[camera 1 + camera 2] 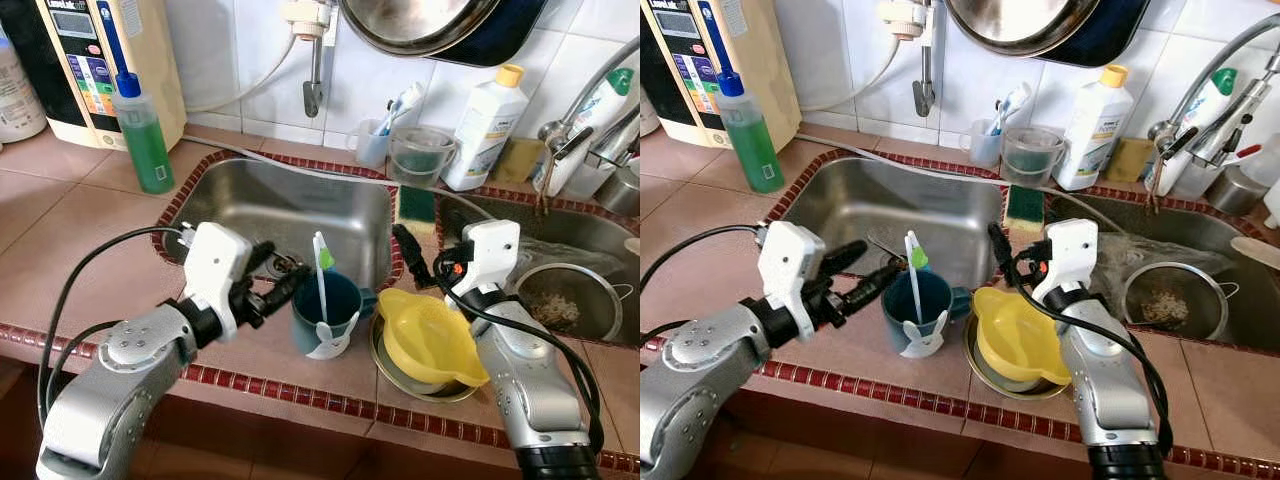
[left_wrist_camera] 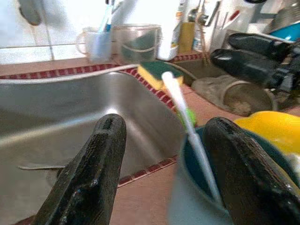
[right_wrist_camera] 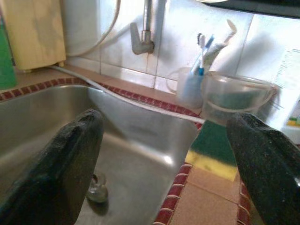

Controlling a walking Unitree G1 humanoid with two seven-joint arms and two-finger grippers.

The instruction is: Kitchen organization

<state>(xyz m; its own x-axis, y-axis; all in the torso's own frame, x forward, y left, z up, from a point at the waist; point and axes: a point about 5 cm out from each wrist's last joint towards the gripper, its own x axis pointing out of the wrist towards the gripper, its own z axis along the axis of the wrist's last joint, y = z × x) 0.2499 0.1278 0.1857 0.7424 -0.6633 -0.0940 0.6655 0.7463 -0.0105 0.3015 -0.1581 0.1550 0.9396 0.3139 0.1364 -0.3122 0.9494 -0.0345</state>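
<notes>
**Left gripper closing in on the blue cup at the sink's front edge**

The left gripper has its two black fingers spread apart and empty; their tips sit just beside the blue cup, one tip near the rim, without a clear touch. The cup stands on the tiled counter at the front edge of the left sink, and a white toothbrush with a green neck leans upright inside it. The right gripper is likewise splayed and holds nothing, hovering over the divider between the two basins, near the yellow-green sponge.

Step in hand, as a judgement: approach to grasp the cup. The next move calls for advancing the left fingers so the cup wall lies between them, then closing, while avoiding the leaning toothbrush.

Just beside the cup, a yellow bowl rests on a metal dish at the counter's front edge. A green bottle stands at the left sink's back-left corner.
</notes>
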